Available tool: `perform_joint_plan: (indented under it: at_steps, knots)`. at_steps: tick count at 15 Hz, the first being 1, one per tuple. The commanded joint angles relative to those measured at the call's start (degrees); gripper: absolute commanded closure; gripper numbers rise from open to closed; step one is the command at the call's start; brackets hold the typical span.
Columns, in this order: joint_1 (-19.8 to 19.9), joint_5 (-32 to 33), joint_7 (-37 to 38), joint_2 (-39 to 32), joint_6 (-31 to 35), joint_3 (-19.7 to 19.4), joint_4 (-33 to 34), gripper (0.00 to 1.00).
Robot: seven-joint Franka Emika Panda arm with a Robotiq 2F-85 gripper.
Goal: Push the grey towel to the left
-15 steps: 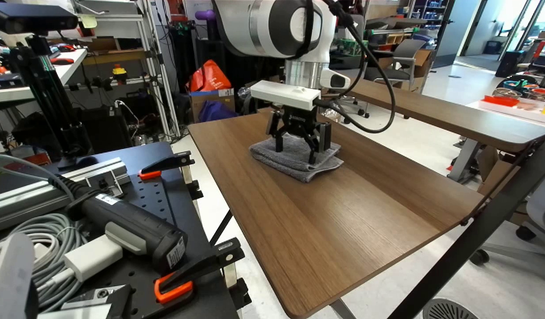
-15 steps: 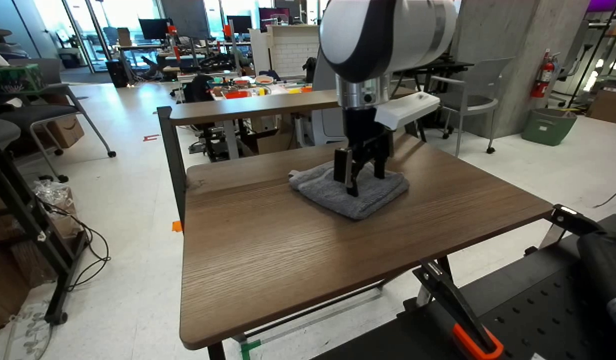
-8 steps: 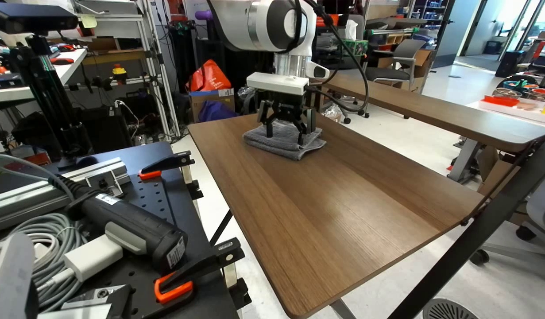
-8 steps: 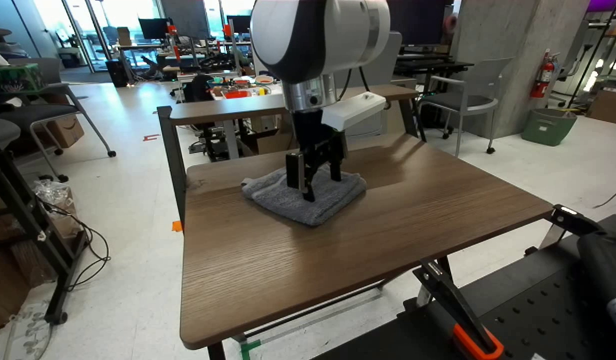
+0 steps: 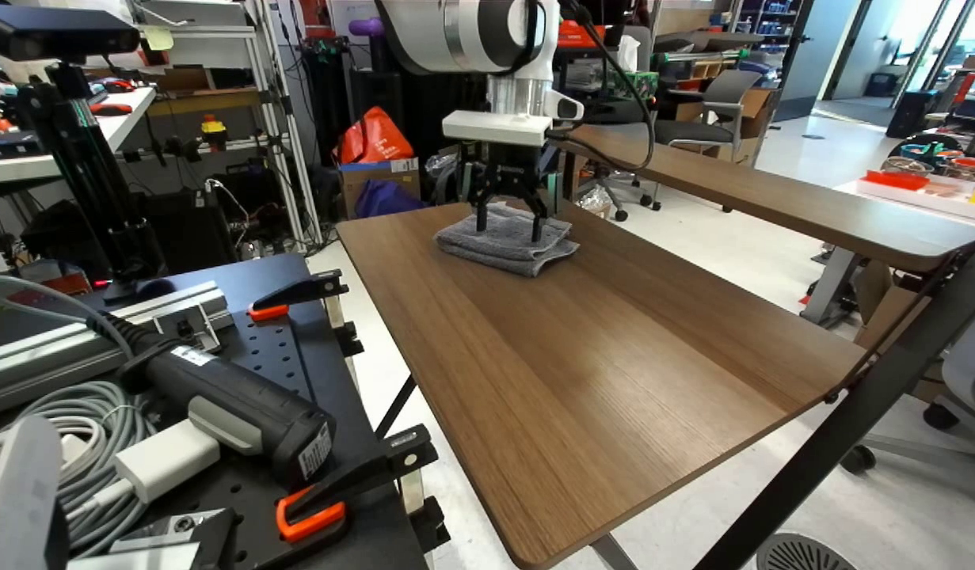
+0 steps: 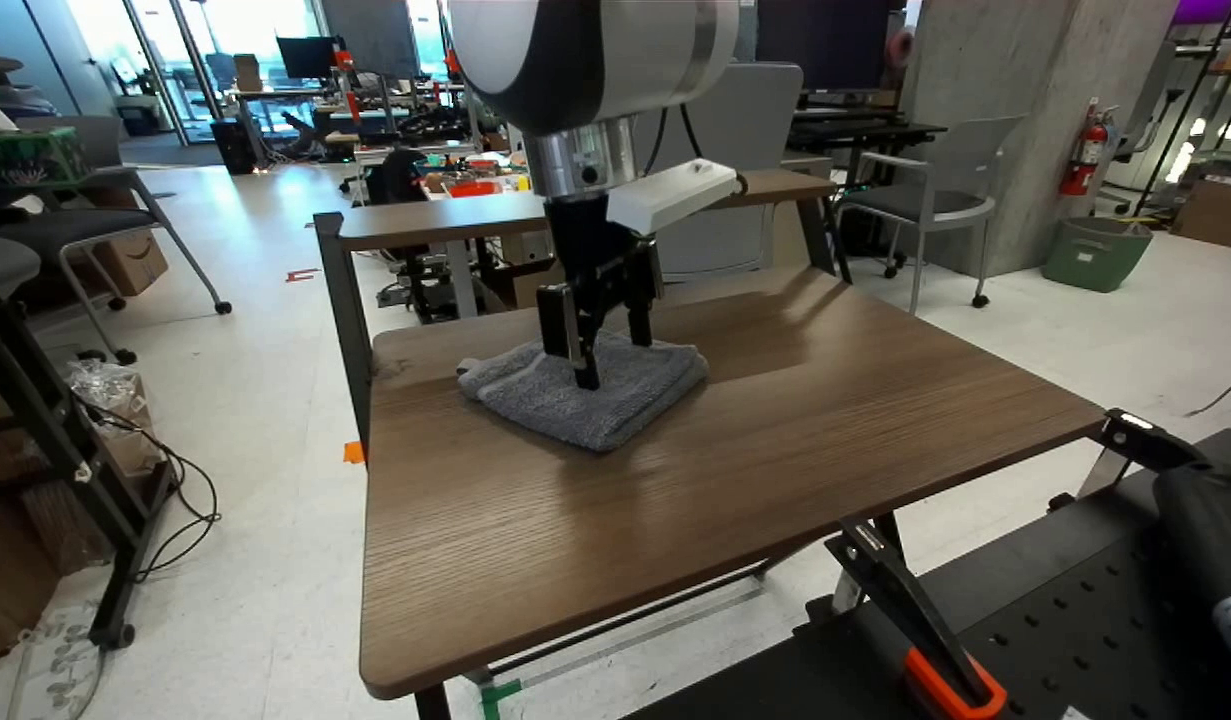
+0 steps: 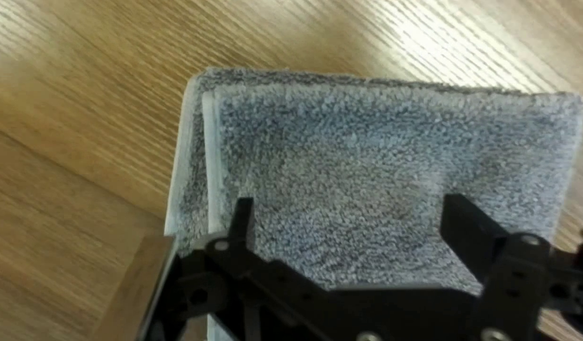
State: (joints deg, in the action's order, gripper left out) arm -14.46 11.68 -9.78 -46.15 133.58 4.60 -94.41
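Observation:
The grey towel [image 5: 509,247] lies folded and flat on the brown wooden table [image 5: 614,380], towards its far end. It also shows in an exterior view [image 6: 535,400], near the table's back left part. In the wrist view the towel [image 7: 338,161] fills the middle, its stacked edges at the left and top. My gripper [image 5: 508,235] points straight down over the towel, fingers spread wide. It shows over the towel in an exterior view [image 6: 613,366] and in the wrist view [image 7: 350,199]. It is open with nothing between the fingers. Whether the fingertips touch the cloth is unclear.
A black perforated bench [image 5: 273,356] with clamps [image 5: 360,475], cables and a black handheld tool stands beside the table. A raised wooden shelf [image 6: 455,215] on a dark frame [image 6: 345,330] runs along the table's opposite long side. Table edges drop to the floor.
Gripper and towel have slid together, leftward in one exterior view and away from the camera in the other. Over the last half second the fingers have risen slightly relative to the towel.

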Motion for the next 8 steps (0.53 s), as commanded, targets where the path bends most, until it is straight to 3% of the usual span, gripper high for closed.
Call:
perform_joint_plan:
  at_steps: [1, 3, 4, 8]
  knots:
    - [-0.7, 2.8, -0.1, 9.5, -1.7, 0.8, -7.2, 0.00]
    - [0.5, 3.2, -2.0, 13.6, -0.5, 1.5, -11.1, 0.00]
    - [-0.1, 2.4, -0.1, 7.6, -0.4, 1.3, -5.0, 0.00]
    - [0.4, 2.5, -1.2, 12.6, -0.4, 1.5, -9.7, 0.00]
